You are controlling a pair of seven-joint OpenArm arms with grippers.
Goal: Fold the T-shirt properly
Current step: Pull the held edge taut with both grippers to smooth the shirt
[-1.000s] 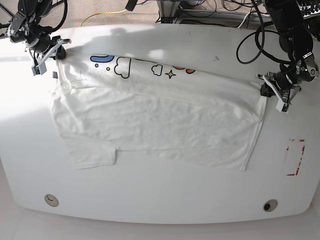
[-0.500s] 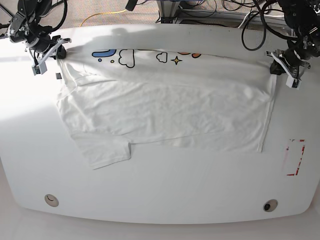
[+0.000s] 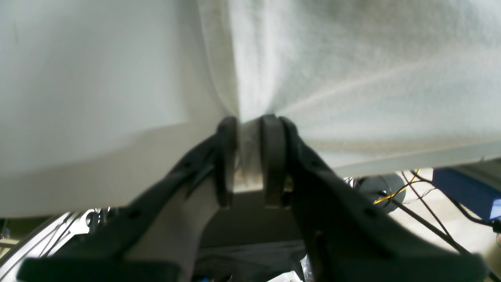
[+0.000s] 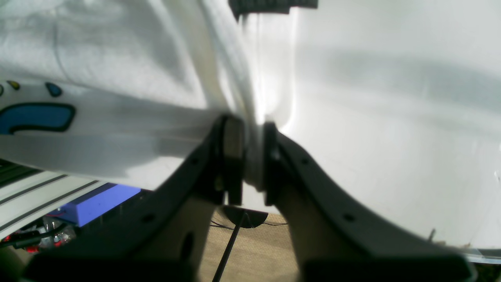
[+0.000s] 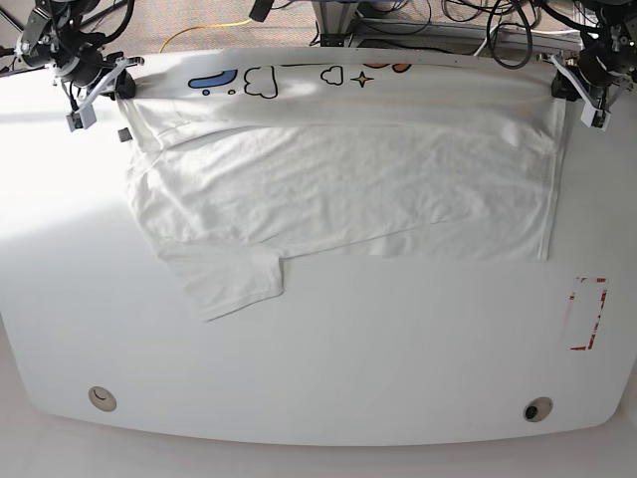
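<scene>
The white T-shirt (image 5: 338, 179) lies spread across the far half of the table, print side mostly under, with blue letters, clouds and a star showing along its far edge (image 5: 299, 76). A sleeve (image 5: 231, 284) sticks out toward the front left. My left gripper (image 5: 577, 92) is shut on the shirt's far right corner; the left wrist view shows cloth (image 3: 250, 78) pinched between the fingers (image 3: 249, 129). My right gripper (image 5: 100, 90) is shut on the far left corner; the right wrist view shows bunched cloth (image 4: 235, 70) in the gripper (image 4: 250, 137) and a blue letter (image 4: 35, 117).
The white table (image 5: 328, 378) has two round holes near its front edge (image 5: 102, 398) (image 5: 538, 409). A red-marked rectangle (image 5: 587, 314) sits at the right. Cables and equipment (image 5: 418, 15) crowd the floor beyond the far edge.
Both grippers have pulled the shirt toward the table's far edge. The left gripper moved far and up to the corner; the shirt is stretched flatter and lies further back.
</scene>
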